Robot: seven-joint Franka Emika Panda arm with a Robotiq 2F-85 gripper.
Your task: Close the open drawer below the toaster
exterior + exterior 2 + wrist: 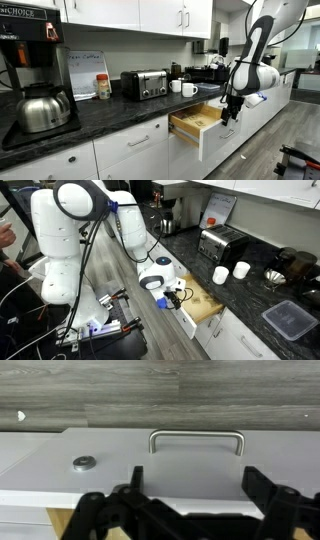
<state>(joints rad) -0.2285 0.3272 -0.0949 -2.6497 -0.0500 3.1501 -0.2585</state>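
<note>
The drawer (197,123) stands pulled out under the dark counter, showing its light wood interior; it also shows in an exterior view (203,308). The black and chrome toaster (146,84) sits on the counter above and behind it, and shows in the other exterior view too (221,245). My gripper (230,110) hangs just in front of the drawer's outer end (172,294). In the wrist view the gripper (195,488) is open and empty. Its two black fingers are spread along the white drawer front (120,455), with the silver bar handle (196,439) just beyond them.
A black coffee maker with a steel pot (35,90) stands at the counter's near end. White mugs (183,88) stand beside the toaster. A lidded plastic container (285,318) is on the counter. A round lock (84,462) sits on the drawer front. Wood floor (160,390) lies beyond.
</note>
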